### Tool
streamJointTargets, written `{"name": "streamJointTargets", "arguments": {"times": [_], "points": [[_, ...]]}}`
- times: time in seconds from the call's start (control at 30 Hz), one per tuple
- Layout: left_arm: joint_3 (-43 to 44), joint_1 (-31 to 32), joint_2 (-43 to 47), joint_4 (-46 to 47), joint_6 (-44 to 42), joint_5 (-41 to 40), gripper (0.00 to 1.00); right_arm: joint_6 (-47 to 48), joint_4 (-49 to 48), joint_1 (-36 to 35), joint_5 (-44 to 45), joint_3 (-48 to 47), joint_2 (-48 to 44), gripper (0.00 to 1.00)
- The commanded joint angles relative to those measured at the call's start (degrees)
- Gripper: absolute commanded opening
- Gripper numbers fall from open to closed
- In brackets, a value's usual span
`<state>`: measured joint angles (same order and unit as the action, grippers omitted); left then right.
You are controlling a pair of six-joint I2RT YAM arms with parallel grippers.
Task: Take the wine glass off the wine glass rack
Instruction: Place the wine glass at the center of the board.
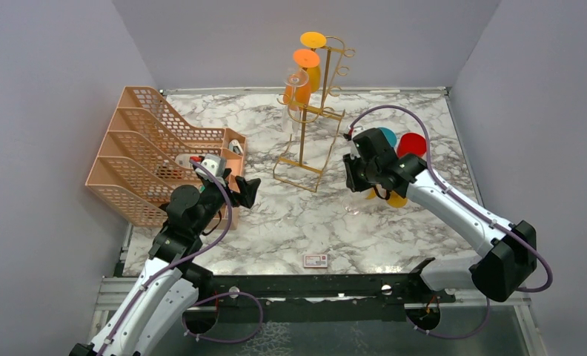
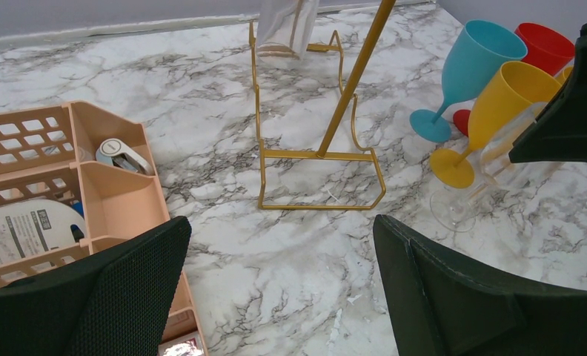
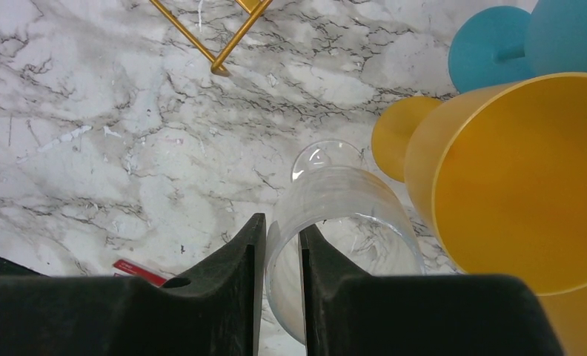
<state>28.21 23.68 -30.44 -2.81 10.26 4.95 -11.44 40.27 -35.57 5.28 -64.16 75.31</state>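
Observation:
The gold wire wine glass rack (image 1: 307,141) stands at the back centre; its base also shows in the left wrist view (image 2: 316,155). A yellow glass, an orange glass (image 1: 306,59) and a clear glass (image 1: 296,80) hang on it. My right gripper (image 1: 361,176) is to the right of the rack. In its wrist view it (image 3: 282,230) is opening around the rim of a clear wine glass (image 3: 350,200), one finger inside the bowl and one outside. That glass is upright with its foot (image 2: 453,211) at the table surface. My left gripper (image 2: 279,230) is open and empty, near the organiser.
A yellow glass (image 3: 520,170), a teal glass (image 2: 476,59) and a red glass (image 1: 411,143) stand close beside the clear glass on the table. A peach mesh organiser (image 1: 150,148) fills the left side. A small red-and-white card (image 1: 315,259) lies near the front edge.

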Motion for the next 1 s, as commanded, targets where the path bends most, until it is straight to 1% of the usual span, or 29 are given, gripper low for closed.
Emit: {"name": "streamJointTargets", "arguments": {"times": [0.0,0.13,0.2,0.27,0.33,0.43,0.6,0.73,0.87,0.97], "points": [[-0.7,-0.3,0.3,0.5,0.0,1.3,0.99,0.9,-1.1,0.0,0.7,0.1,-2.0,0.25],[-0.8,-0.2,0.1,0.5,0.0,1.4,0.99,1.3,-1.5,0.0,-0.1,-0.2,-2.5,0.25],[-0.7,-0.3,0.0,0.4,0.0,1.4,0.99,1.3,-1.1,0.0,-0.2,-0.5,-2.7,0.28],[-0.7,-0.3,0.2,0.4,0.0,1.4,0.99,1.3,-0.8,0.0,-0.6,-1.0,-2.9,0.33],[-0.8,-0.3,0.2,0.5,0.0,1.3,0.99,1.2,-0.8,0.0,-1.2,-1.3,-3.4,0.43],[-0.9,-0.3,0.2,0.5,0.0,1.1,0.99,1.6,-0.6,0.0,-3.2,-2.3,-4.7,0.55],[-0.9,-0.3,0.0,0.5,0.0,1.1,0.99,1.4,-1.8,0.0,-6.8,-2.9,-9.9,0.62],[-1.1,-0.3,0.0,0.5,0.0,1.0,0.99,-1.1,-8.1,0.0,-12.1,2.3,-18.1,0.66],[-1.0,-0.3,-0.2,0.6,0.4,0.8,0.99,-5.3,-18.6,0.0,-24.6,12.2,-26.8,0.69],[-0.9,-0.3,0.1,0.8,1.4,-0.5,0.99,-12.6,-27.9,0.0,-33.0,19.9,-32.0,0.69]]}}
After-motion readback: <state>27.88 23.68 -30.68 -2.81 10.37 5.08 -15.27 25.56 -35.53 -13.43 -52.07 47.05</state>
